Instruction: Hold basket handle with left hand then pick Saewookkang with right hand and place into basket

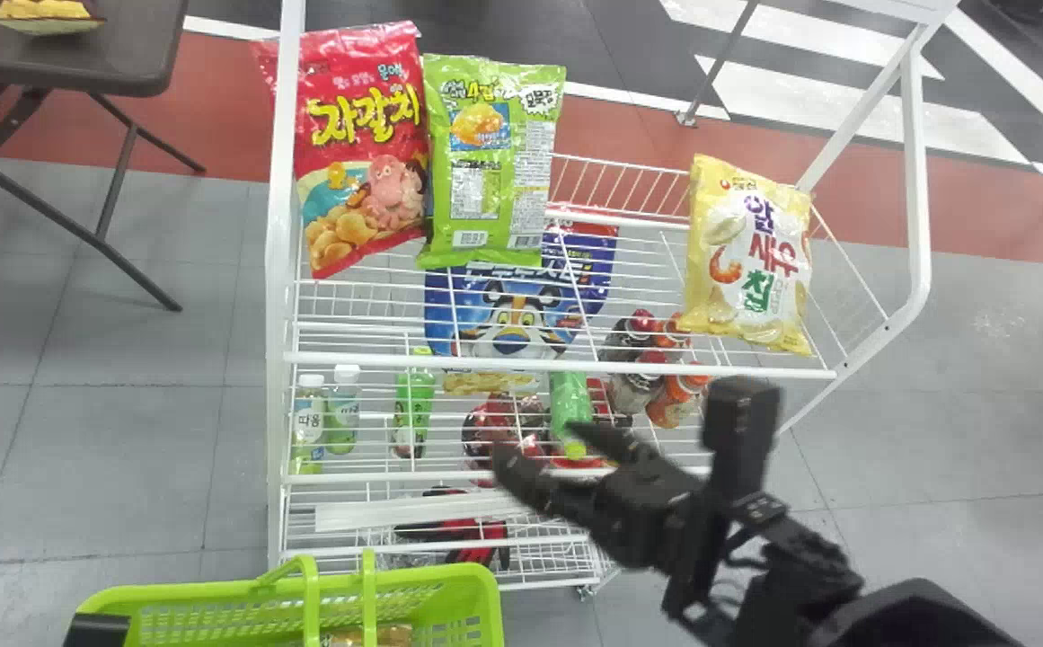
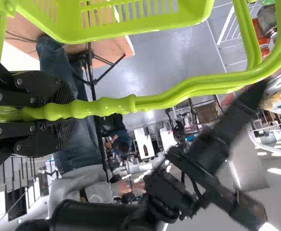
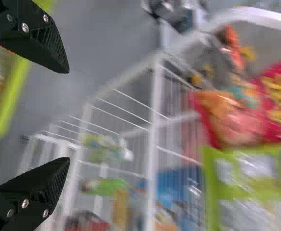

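From the head view, here's the right gripper (image 1: pixel 542 442), fingers spread with nothing between them, out in front of the white rack (image 1: pixel 566 364). On top sit a red bag (image 1: pixel 364 148) and a green bag (image 1: pixel 494 162) side by side, with a yellow bag (image 1: pixel 750 261) well apart at the other end. Down below, the green basket (image 1: pixel 485 611) has a golden-brown packet (image 1: pixel 386 636) inside, and my money says that's the Saewookkang, though I can't swear to it: too little of it shows.

Over to the left wrist view: the left gripper is clamped around the basket handle (image 2: pixel 179 96), one pad on either side. Good, solid hold!

And the right wrist view: black fingers wide apart, empty, the basket's rim and contents just beyond them, rack off to the other side. So I'd call the drop done and this the clearing-off step. Next, the right arm should back away without snagging the rim or wires, while the left keeps the basket steady. If I'm wrong, it must pick from the rack.
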